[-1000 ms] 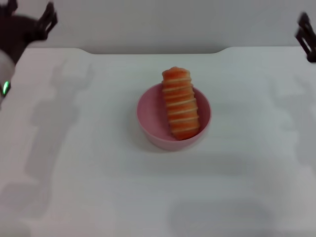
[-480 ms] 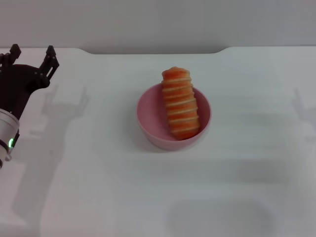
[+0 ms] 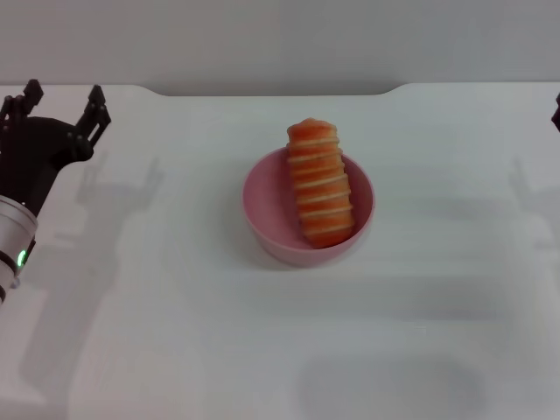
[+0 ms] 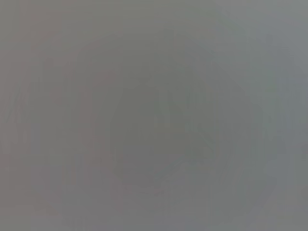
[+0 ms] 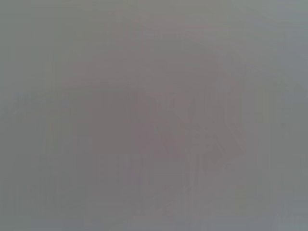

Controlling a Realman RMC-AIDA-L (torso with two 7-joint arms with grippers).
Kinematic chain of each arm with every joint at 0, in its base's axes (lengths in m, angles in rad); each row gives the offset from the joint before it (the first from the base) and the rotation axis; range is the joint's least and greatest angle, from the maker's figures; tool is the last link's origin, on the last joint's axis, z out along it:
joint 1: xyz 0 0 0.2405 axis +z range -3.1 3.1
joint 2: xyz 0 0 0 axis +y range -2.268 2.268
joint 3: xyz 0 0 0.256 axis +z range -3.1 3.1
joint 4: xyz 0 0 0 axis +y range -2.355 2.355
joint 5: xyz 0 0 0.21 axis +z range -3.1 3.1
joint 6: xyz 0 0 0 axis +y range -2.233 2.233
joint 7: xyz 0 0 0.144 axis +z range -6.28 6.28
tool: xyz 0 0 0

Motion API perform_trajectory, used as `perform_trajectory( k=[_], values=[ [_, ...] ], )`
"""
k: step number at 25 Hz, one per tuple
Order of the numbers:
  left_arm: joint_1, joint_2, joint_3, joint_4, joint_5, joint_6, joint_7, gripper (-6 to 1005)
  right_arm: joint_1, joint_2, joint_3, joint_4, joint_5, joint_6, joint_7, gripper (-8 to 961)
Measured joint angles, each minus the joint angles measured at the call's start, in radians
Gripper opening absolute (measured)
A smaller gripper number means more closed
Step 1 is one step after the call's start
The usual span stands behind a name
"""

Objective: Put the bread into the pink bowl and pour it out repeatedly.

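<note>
With the bread (image 3: 319, 185) lying in the bowl (image 3: 308, 208) mid-surface, the left gripper (image 3: 63, 102), jaws wide, has edged in from the far left, likely to tip the bowl; right gripper's (image 3: 556, 112) jaws are open.

No text, label, brand, number or sign can be read on anything in view.
</note>
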Motion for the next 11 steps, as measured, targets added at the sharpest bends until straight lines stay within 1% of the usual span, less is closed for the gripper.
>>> perform_trajectory(
  k=[4, 11],
  values=[
    [-0.001, -0.002, 0.001, -0.014, 0.03, 0.0, 0.001, 802, 0.019, -0.002, 0.007, 0.009, 0.001, 0.004, 0.0, 776],
    [-0.011, -0.002, 0.017, -0.016, 0.03, 0.008, 0.034, 802, 0.046, -0.003, 0.004, 0.033, 0.001, 0.008, 0.0, 776]
  ],
)
